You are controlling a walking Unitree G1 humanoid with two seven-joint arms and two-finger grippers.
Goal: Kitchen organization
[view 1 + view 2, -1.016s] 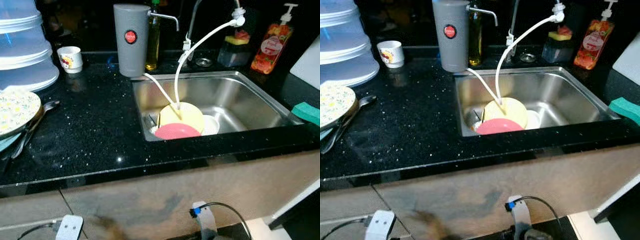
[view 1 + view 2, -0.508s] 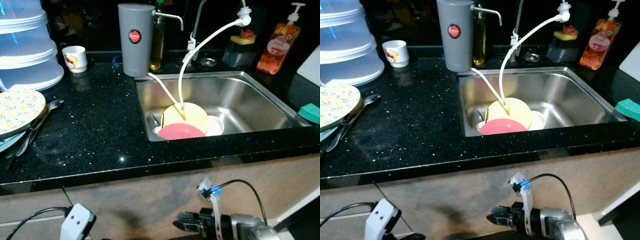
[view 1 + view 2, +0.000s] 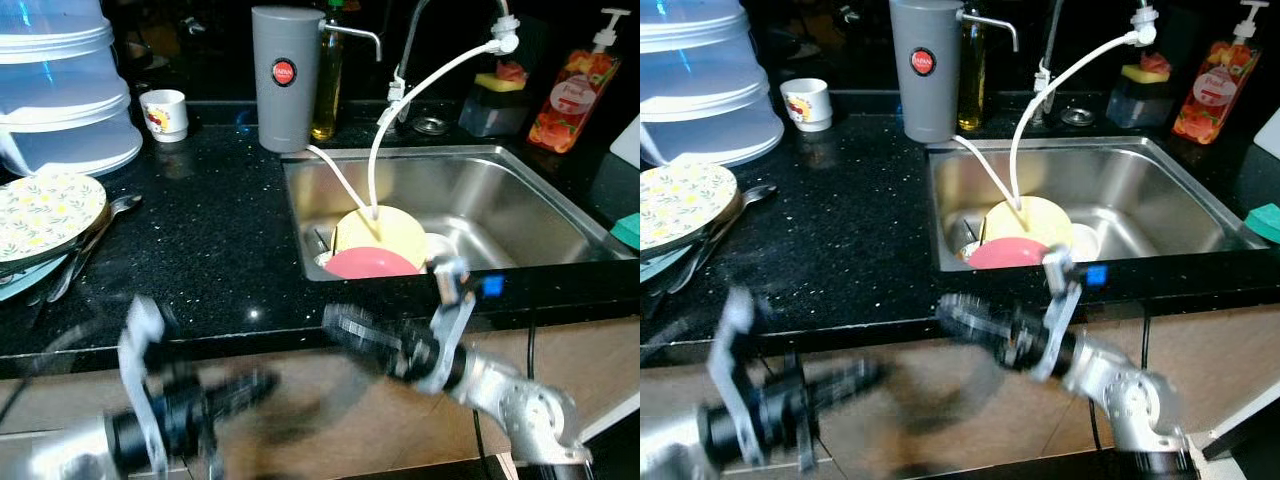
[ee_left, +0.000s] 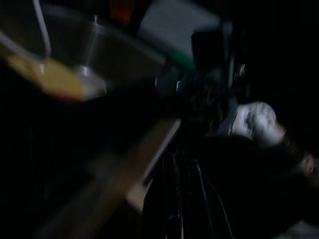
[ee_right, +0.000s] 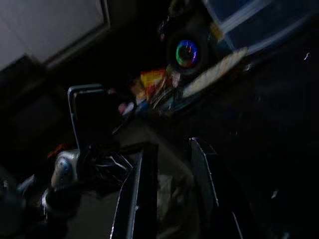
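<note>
A steel sink is set in the black counter. In it a yellow plate leans behind a pink plate, with a white bowl beside them. Two white hoses hang from the tap and the grey canister down to the yellow plate. My right gripper is raised in front of the counter's front edge, below the sink, and points left. In the right wrist view its fingers stand apart with nothing between them. My left gripper is a blur low on the left, under the counter edge.
A grey canister, an oil bottle, a small cup and a soap dispenser line the back. Stacked clear containers, a floral plate and spoons are on the left. A green sponge lies at the right.
Both arms have swung up from below the picture to the counter's front edge, with motion blur. The camera has shifted a little; the dishes have not moved.
</note>
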